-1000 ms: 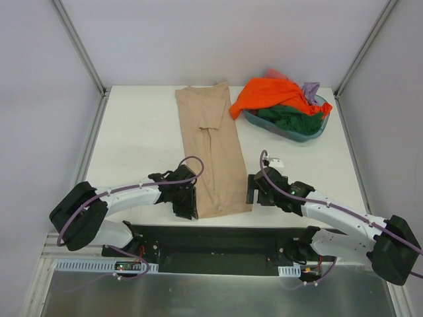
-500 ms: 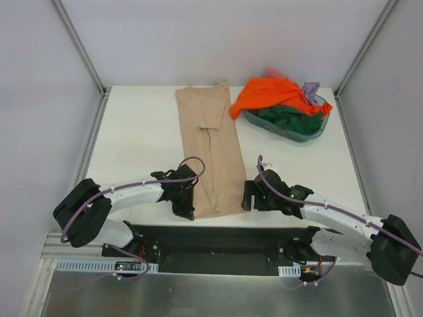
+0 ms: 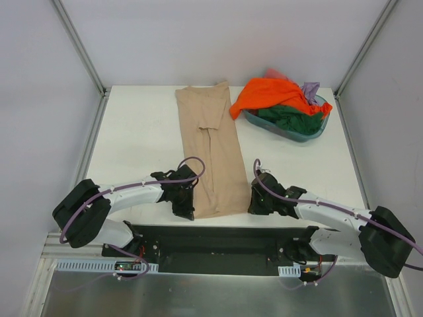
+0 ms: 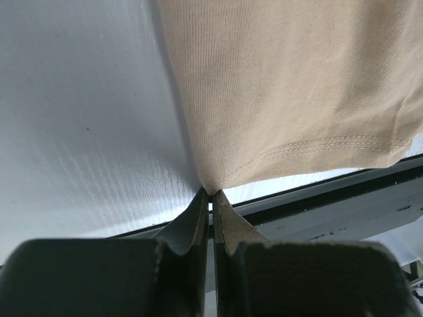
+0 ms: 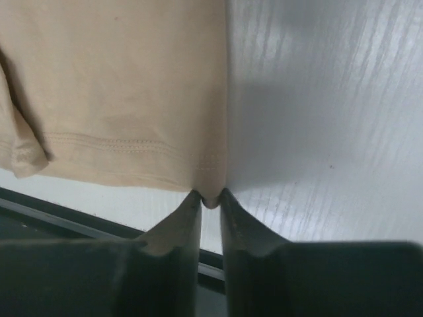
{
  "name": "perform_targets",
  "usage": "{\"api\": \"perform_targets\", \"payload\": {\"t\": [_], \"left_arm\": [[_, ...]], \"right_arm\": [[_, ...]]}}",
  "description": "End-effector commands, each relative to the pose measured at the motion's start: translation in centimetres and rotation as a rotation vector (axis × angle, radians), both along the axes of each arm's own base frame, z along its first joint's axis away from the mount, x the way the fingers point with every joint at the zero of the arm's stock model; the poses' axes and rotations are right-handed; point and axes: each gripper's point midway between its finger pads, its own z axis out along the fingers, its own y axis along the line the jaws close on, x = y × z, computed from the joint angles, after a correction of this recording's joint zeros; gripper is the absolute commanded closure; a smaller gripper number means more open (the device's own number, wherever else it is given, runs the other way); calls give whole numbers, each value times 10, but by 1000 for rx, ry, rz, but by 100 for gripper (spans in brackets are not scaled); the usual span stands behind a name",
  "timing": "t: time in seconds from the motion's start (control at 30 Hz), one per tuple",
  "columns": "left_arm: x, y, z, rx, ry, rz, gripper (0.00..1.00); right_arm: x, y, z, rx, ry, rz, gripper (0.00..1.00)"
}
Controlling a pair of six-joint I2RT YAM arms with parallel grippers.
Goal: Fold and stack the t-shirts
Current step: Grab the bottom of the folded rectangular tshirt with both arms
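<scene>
A tan-beige t-shirt (image 3: 211, 152) lies folded into a long strip down the middle of the white table. Its hem reaches the near edge. My left gripper (image 3: 192, 210) is shut on the hem's near left corner (image 4: 210, 189). My right gripper (image 3: 253, 203) pinches the near right corner (image 5: 210, 198), its jaws closing on the cloth. An orange t-shirt (image 3: 269, 92) drapes over a teal basin (image 3: 317, 129) at the back right. A dark green t-shirt (image 3: 291, 117), a lilac one (image 3: 310, 88) and a pinkish red one (image 3: 274, 72) lie in that basin.
The table's near edge (image 3: 225, 221) runs just in front of both grippers, with the black base rail (image 3: 218, 241) below it. Grey walls and metal posts (image 3: 82, 49) enclose the table on three sides.
The right gripper slid left to the shirt's near right corner and is closing on it. The left gripper finished shutting on the near left corner, which shifted slightly.
</scene>
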Motion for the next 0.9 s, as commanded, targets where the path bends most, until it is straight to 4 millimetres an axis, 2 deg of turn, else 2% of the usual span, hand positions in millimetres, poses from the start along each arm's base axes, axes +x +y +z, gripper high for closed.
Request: {"api": "perform_targets", "payload": {"t": [0.0,0.03,0.07,0.17,0.33,0.5,0.57,0.73,0.87], "left_arm": [[-10,21,-9,92,12,9,100],[-12,22,-9,87,17,7,100],[-15,24,-10,88,25,7,100],[-22,32,-16,104,35,19,100],[-25,33,-14,92,34,28,100],[-37,25,-4,31,18,-6,100],[-47,21,-2,8,32,-25,100],[-75,18,5,-60,81,-47,100],[-74,8,27,-178,21,-35,100]], "right_arm": [[1,-10,-7,-39,4,-64,87],[2,-20,-9,-75,-4,-87,97],[2,-26,-8,-99,-17,-100,100],[2,-33,-6,-101,-48,-102,100],[-1,-20,2,7,-77,-43,100],[-15,-5,9,108,-53,38,100],[-29,5,12,166,-7,78,100],[-57,14,26,235,18,130,100],[-65,17,43,295,9,155,100]]}}
